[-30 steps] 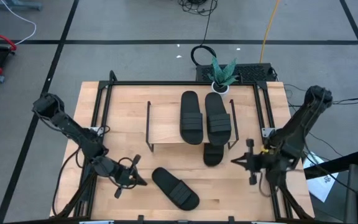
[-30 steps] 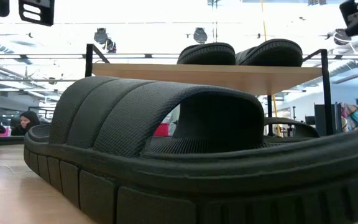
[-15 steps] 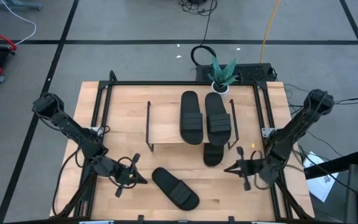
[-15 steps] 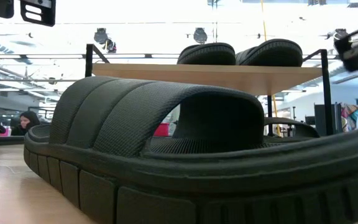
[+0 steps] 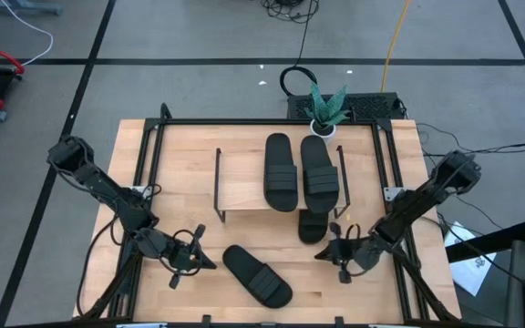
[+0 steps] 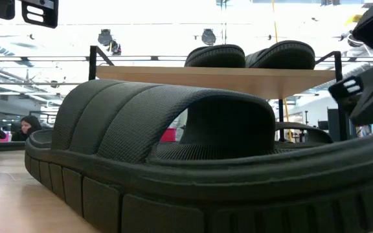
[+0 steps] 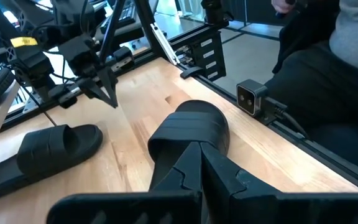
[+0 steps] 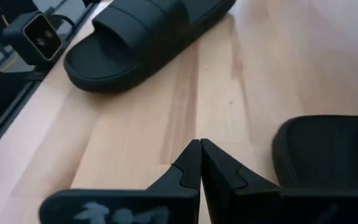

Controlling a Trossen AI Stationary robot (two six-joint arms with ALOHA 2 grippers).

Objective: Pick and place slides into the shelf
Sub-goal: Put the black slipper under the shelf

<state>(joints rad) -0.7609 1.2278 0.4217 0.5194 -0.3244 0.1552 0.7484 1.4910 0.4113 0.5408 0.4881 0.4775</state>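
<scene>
Two black slides lie side by side on the shelf's wooden top board. A third slide sticks out from under the shelf's near edge. The fourth slide lies sole-down on the table near the front edge and fills the low view. My left gripper is shut, its tips just short of that slide's left end. My right gripper is shut and low over the table, between the fourth slide and the third.
A potted plant stands at the table's far edge. Black rails frame the tabletop. A small camera sits at the near edge, and a person sits just beyond it. Bare wood lies left of the shelf.
My right gripper has sunk toward the tabletop and moved toward the table's left and near edges, closer to the slide at the front, rolling as it went. It stays shut. The slides and my left gripper have kept still.
</scene>
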